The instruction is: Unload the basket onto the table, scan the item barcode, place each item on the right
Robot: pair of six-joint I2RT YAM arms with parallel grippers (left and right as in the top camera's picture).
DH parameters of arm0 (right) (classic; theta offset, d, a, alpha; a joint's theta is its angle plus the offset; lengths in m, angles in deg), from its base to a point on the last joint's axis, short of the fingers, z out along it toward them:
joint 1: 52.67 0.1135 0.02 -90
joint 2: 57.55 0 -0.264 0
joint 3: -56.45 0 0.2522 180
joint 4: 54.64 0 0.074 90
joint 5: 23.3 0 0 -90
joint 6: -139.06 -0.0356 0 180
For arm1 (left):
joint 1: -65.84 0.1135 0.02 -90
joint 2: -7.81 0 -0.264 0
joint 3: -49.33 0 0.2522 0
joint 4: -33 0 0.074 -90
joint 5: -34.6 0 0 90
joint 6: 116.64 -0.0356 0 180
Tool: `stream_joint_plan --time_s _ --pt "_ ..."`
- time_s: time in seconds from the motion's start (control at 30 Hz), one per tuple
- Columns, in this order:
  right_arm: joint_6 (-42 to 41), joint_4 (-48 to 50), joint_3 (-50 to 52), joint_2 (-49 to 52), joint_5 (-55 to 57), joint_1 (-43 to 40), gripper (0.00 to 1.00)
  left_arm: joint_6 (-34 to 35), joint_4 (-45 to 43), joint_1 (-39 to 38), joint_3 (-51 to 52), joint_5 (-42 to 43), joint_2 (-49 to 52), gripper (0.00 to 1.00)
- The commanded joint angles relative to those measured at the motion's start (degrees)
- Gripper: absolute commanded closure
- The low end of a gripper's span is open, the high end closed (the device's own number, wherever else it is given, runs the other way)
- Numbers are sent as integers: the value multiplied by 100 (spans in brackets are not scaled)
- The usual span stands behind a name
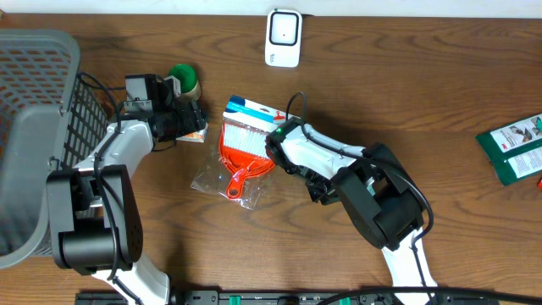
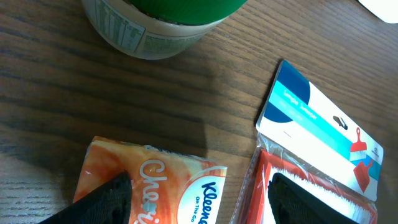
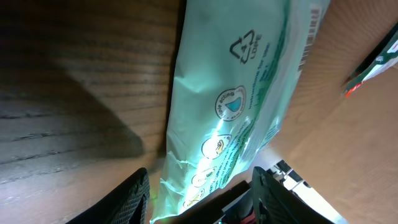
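Though the overhead view hides it under the wrist, the right wrist view shows the item well: a pale green film packet, its near end between the fingers of the right pincer and the rest running away ahead of them. Stripes that look like the barcode sit on its far edge, ahead and to one side of the fingers.

- Right pincer: fingers apart, and the packet fills the gap. They do not pinch it yet, only flank it.
- We judge the packet is about to be gripped so that its printed face can be turned toward the scanner. The scanner stands well beyond this pincer, up the worktop.
- Right arm: elbow folded low near the front edge, forearm reaching up and across. The wrist is rolled so its camera looks along the wood rather than down on it. A bagged orange brush lies just beside the pincer.
- Left pincer: spread and empty. One finger hangs above an orange tissue pack and the other over the brush bag's edge. A green-lidded tub stands just ahead.
- Left arm: stretched forward alongside a grey basket.
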State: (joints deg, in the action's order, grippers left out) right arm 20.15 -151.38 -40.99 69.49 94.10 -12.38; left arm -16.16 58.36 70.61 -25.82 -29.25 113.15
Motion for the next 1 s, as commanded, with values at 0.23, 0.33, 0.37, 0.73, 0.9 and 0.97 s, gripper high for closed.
stream_joint_plan --time_s 0.23,0.33,0.37,0.73,0.9,0.97 --pt "46 240 428 59 24 -13 52 -42 37 31 125 -181 -9 29" --pt "70 275 428 59 120 -13 57 -42 39 31 122 -184 -9 29" --pt "70 295 428 59 131 -13 62 -42 39 31 122 -181 -9 29" --pt "61 420 428 59 94 -13 99 -44 151 31 125 -385 -9 29" --pt "72 385 369 48 -275 -7 99 -42 166 31 125 -439 -9 29" --pt "72 350 286 -20 -396 4 99 -39 164 31 125 -439 -9 29"
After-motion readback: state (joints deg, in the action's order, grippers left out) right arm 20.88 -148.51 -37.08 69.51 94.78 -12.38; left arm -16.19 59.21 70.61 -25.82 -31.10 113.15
